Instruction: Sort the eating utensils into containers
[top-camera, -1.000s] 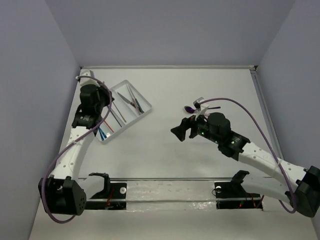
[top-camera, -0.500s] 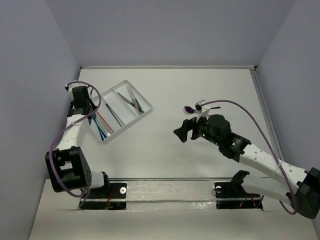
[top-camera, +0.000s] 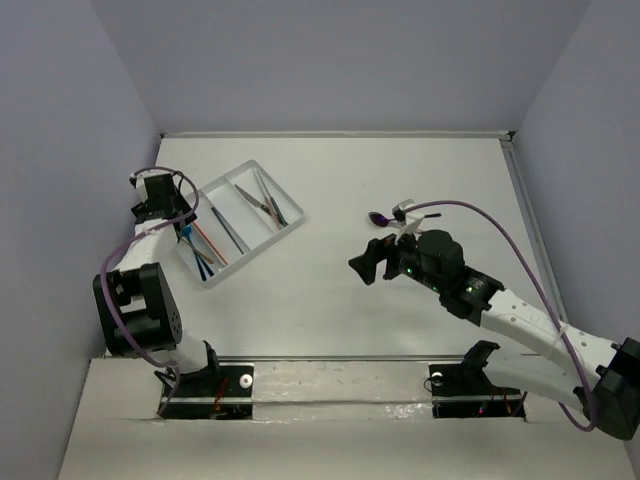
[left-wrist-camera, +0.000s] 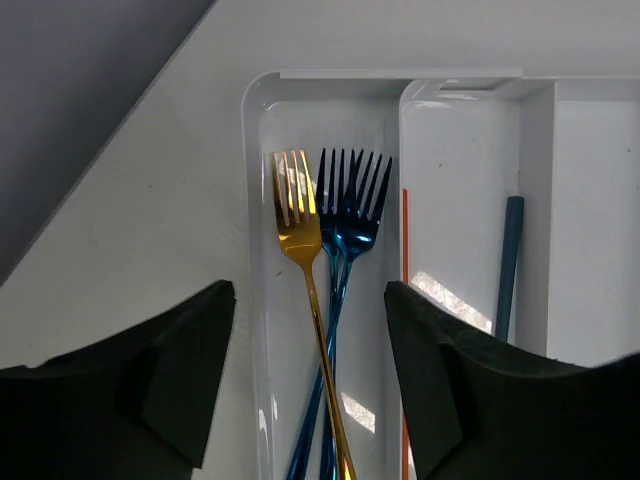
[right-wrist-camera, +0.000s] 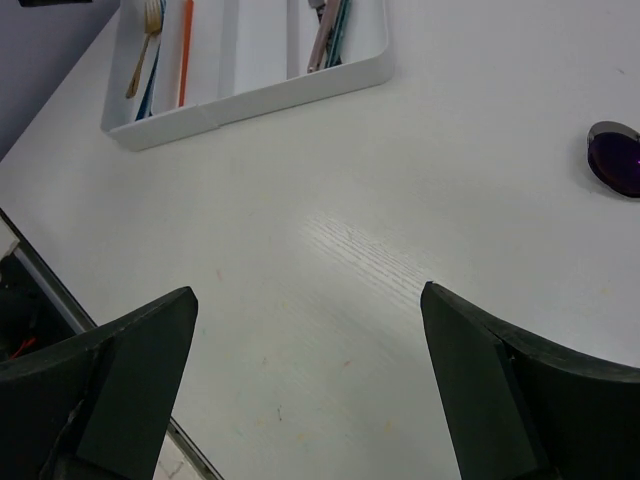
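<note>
The white tray (left-wrist-camera: 255, 300) fills the left wrist view. A gold fork (left-wrist-camera: 297, 215) lies in its end compartment, crossing two blue forks (left-wrist-camera: 352, 205). An orange utensil (left-wrist-camera: 405, 250) and a teal handle (left-wrist-camera: 512, 260) lie in the compartments beside it. My left gripper (left-wrist-camera: 310, 385) is open, its jaws standing either side of the fork compartment and gripping nothing. It hangs over the tray's left end (top-camera: 185, 235). A purple spoon (top-camera: 380, 216) lies on the table, its bowl (right-wrist-camera: 615, 158) at the right edge of the right wrist view. My right gripper (top-camera: 362, 265) hovers open and empty over bare table (right-wrist-camera: 310, 400).
Silver and grey utensils (top-camera: 265, 200) lie in the tray's (top-camera: 262, 250) far compartments. Grey walls close the table at the left, back and right. The arm bases and a rail (top-camera: 340, 385) run along the near edge.
The left arm has folded back toward the left wall and its jaws have gone from shut to open over the fork compartment. The right gripper has barely moved.
</note>
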